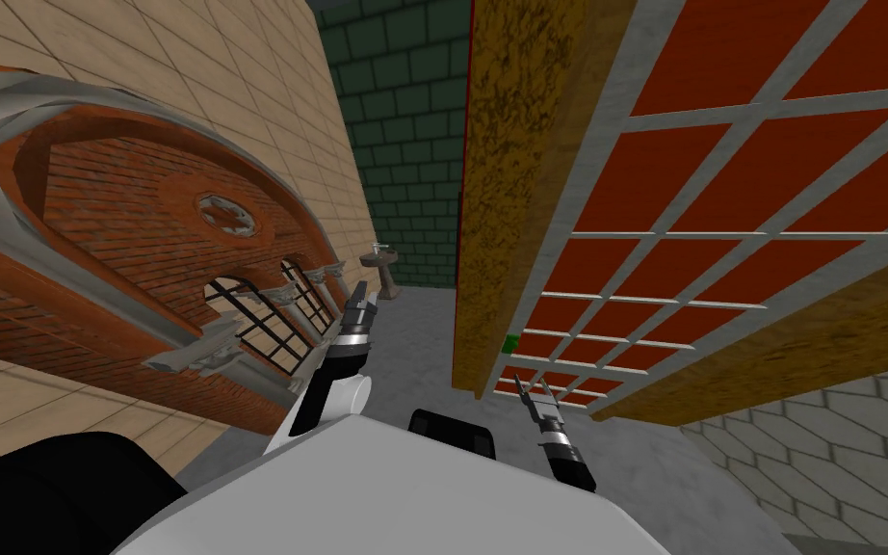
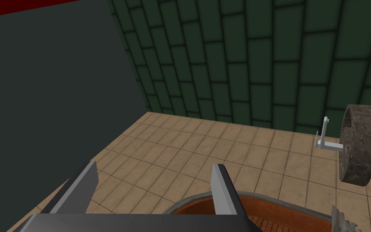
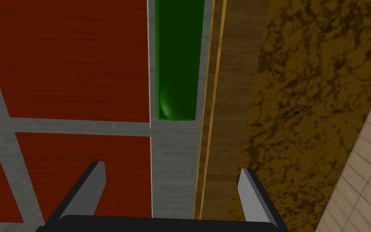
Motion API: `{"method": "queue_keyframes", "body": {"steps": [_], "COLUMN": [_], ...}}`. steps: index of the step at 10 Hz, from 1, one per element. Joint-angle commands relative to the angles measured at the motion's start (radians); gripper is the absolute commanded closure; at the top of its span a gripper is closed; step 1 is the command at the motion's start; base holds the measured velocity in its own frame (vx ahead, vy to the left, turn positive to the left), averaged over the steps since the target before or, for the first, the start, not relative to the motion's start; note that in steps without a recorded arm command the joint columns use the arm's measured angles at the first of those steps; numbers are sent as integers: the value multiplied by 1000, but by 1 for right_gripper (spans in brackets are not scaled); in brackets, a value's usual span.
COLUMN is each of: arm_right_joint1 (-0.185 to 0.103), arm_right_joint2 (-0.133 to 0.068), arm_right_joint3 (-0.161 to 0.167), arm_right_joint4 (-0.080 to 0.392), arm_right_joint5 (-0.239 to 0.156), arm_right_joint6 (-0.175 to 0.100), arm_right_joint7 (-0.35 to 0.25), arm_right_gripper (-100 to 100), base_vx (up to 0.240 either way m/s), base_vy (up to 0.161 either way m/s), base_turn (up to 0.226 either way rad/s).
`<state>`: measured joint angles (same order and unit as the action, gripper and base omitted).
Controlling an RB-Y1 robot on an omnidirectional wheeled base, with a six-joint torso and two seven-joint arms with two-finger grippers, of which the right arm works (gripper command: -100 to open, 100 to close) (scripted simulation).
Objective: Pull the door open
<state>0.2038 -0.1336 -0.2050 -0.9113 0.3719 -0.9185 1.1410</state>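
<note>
The door has red panels between grey bars and sits in a mottled brown frame. A small green handle is mounted on the door's grey stile next to the frame. My right gripper hangs just short of the handle, open. In the right wrist view the green handle is a flat plate with a rounded knob, a little ahead of the right gripper, in line with the gap between its fingers and apart from them. My left gripper is raised to the left of the frame, open and holding nothing.
A tan tiled wall with a brick arch relief runs close on my left. Between it and the door frame a grey floor leads to a green brick wall, where a pedestal sink stands.
</note>
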Motion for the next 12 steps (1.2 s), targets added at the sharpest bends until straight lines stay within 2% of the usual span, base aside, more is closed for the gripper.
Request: {"method": "queue_keyframes", "body": {"steps": [1, 2, 4, 5, 8, 9, 10, 11, 12], "arm_right_joint1": [-24, -49, -77, -104, -145, -153, -142, -142, -142], "arm_right_joint2": [-10, -19, -30, -40, -55, -58, -55, -55, -55], "arm_right_joint3": [-1, -3, -5, -7, -10, -10, -8, -8, -8], "arm_right_joint4": [32, 66, 102, 138, 192, 202, 192, 192, 192], "arm_right_joint5": [-21, -41, -63, -84, -117, -123, -117, -117, -117], "arm_right_joint6": [-2, -4, -7, -9, -13, -14, -14, -14, -14], "arm_right_joint7": [11, 21, 32, 42, 58, 61, 57, 57, 57], "arm_right_gripper": [-100, -100, -100, -100, -100, -100, -100, 100, 100], "base_vx": [17, 36, 63, 102, 154, 219, 59, -39, -27], "base_vy": [48, 67, 41, 6, -24, -54, -10, 15, -6], "base_turn": [91, 103, 72, 122, 61, 46, -31, 22, -22]}}
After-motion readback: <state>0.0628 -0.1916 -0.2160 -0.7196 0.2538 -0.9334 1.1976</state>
